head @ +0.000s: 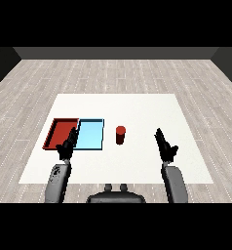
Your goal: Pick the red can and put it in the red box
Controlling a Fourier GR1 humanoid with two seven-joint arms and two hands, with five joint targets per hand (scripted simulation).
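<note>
Near the middle of the table (137,166), just right of the blue tray (90,135), the red can (120,135) is seen standing upright, its long axis vertical, touched by neither hand. To the right of the can and slightly nearer, the right hand (165,146) is held with fingers straight and pointing away toward the far edge, holding nothing; a clear gap of bare table is left between it and the can. The left hand (68,145) is held over the near edge where the red tray (59,132) and blue tray meet, its fingers likewise extended and nothing gripped. The two hands are judged roughly equally distant from the can, though the left one has the blue tray lying between it and the can, so the right hand is judged the freer approach: a move leftward and a little farther is called for. The red tray is set at the far left, touching the blue tray, which lies between it and the can. Nothing is seen inside either tray. The pick is judged not yet begun.
</note>
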